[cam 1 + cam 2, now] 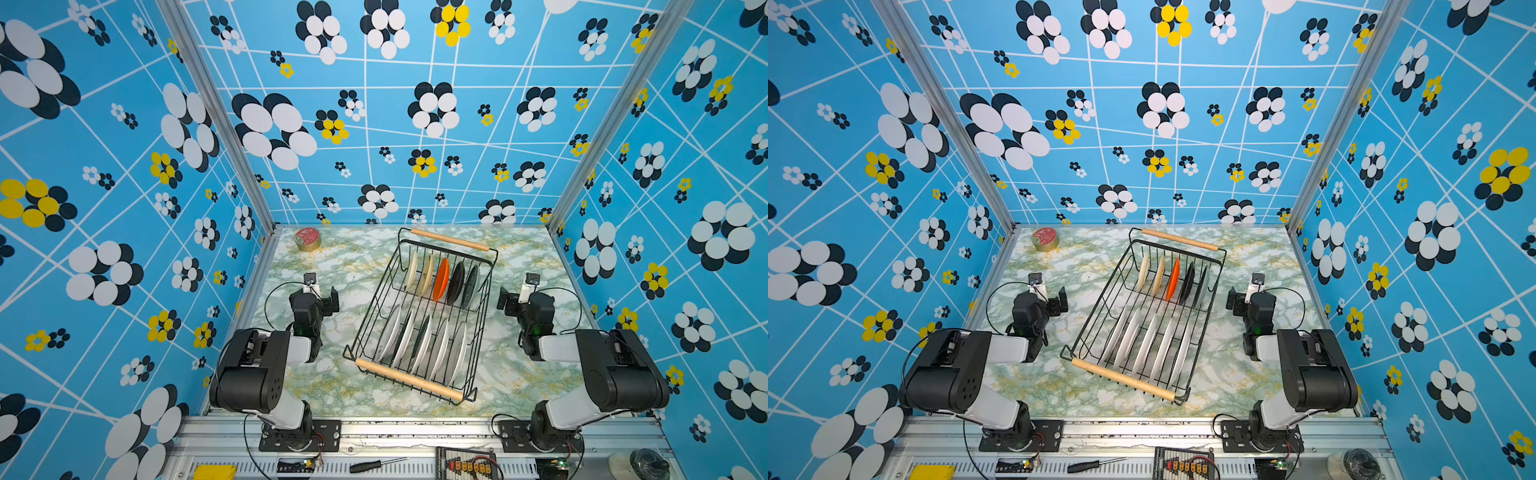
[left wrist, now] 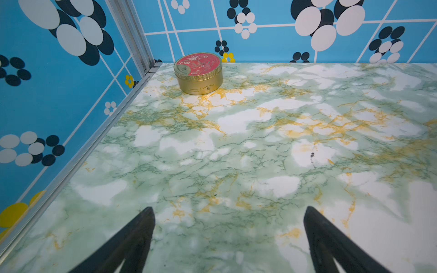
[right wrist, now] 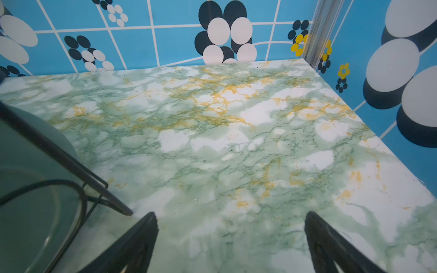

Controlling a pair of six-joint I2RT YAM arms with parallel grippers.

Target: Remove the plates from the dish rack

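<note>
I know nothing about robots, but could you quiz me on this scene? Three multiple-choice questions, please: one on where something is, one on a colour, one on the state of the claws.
1. Where does the red-lidded tin stand?
A. Near right corner
B. Middle of the table
C. Far left corner of the table

2. In the far row of the dish rack, the middle plate is:
A. Green
B. Orange
C. Pink

3. The left gripper and right gripper are:
A. Both open and empty
B. Both shut on plates
C. One open, one shut

Answers:
1 C, it sits by the far left wall corner.
2 B, it is bright orange among five.
3 A, each wrist view shows spread fingers over bare marble.
</note>
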